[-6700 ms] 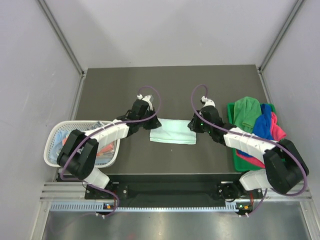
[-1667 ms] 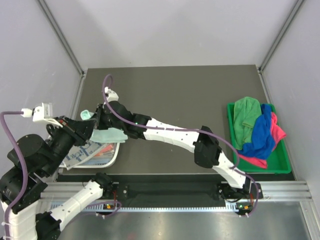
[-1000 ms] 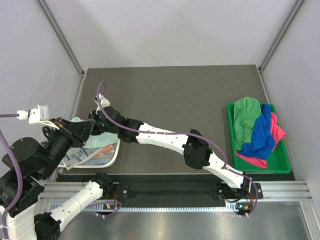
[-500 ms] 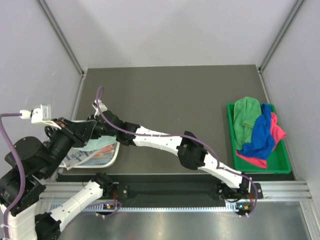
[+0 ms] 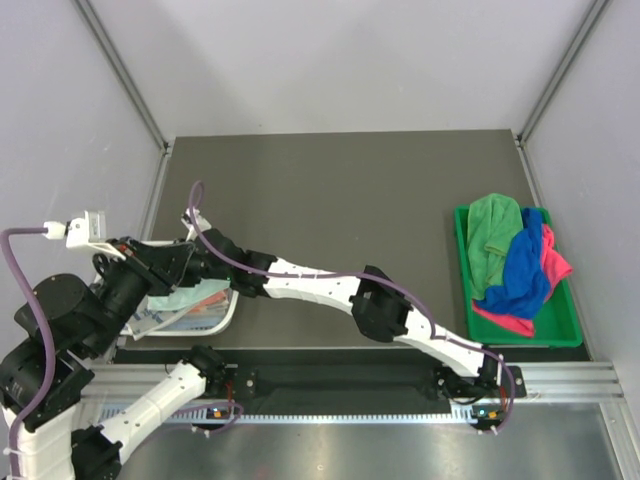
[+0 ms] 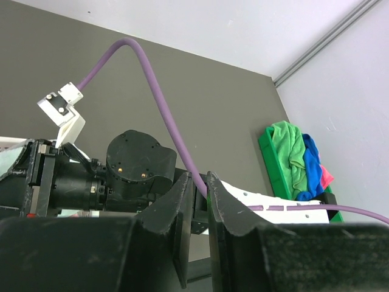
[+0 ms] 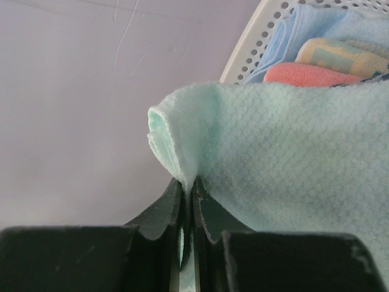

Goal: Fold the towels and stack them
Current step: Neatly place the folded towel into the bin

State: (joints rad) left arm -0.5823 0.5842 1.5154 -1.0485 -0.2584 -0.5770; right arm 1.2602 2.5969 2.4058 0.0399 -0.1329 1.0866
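The folded pale mint cloth towel (image 7: 285,152) is at the white plastic mesh basket (image 7: 252,42), over the coral towel (image 7: 304,74) and the light blue towel (image 7: 340,27) lying inside. My right gripper (image 7: 188,185) has its fingers clamped on the rolled fold edge. The cloth looks light, soft and limp, so I judge that a pinch on this edge keeps the layers together. My left gripper (image 6: 200,182) holds nothing; its fingers stand slightly apart.

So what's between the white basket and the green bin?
The right arm stretches across bare dark table between white basket and green bin, seen in the top view.
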